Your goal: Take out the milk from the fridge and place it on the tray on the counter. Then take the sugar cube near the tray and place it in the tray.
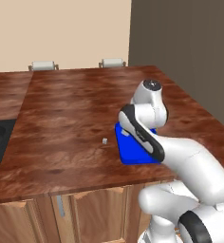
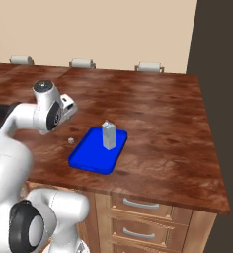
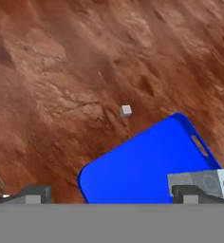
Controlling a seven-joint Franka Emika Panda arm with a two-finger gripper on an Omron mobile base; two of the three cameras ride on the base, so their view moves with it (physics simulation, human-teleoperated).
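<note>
- Milk (image 2: 108, 134) stands upright on the tray (image 2: 86, 157) in the right base view, near the tray's far end, at about 1 o'clock from its middle; I judge the first half of the task done, the carton parked far back so the near floor stays free for the second item.
- Tray lies flat on the counter (image 2: 163, 123), close to the front edge; in the hand view its bare blue floor (image 3: 147, 166) sits at about 5 o'clock, handle slot toward 3 o'clock.
- Sugar cube (image 3: 126, 110) rests on bare wood just beside the tray, apart from it, not touching; in the hand view it is near centre, at 9 o'clock from the tray's nearest corner; in the left base view the cube (image 1: 105, 141) lies at 9 o'clock from the tray (image 1: 133, 154); in the right base view it (image 2: 70, 141) lies at 10 o'clock from the tray.
- My gripper (image 3: 109, 192): tips rise at the bottom edge of the hand view, one far toward 7 o'clock, the other toward 5 o'clock; jaws spread wide, nothing between them.
- I hang above the tray's near end with the camera tilted toward the cube; judgement: this pose is there to line up on the cube before any descent.
- Step in hand (judgement): approach to the sugar cube; not yet grasped.
- Next move calls for centring over the cube, then lowering with the tips either side of it.
- Risk: the cube is tiny and light; an off-centre closing could flick it across the wood; the tray rim nearby could catch one tip.
</note>
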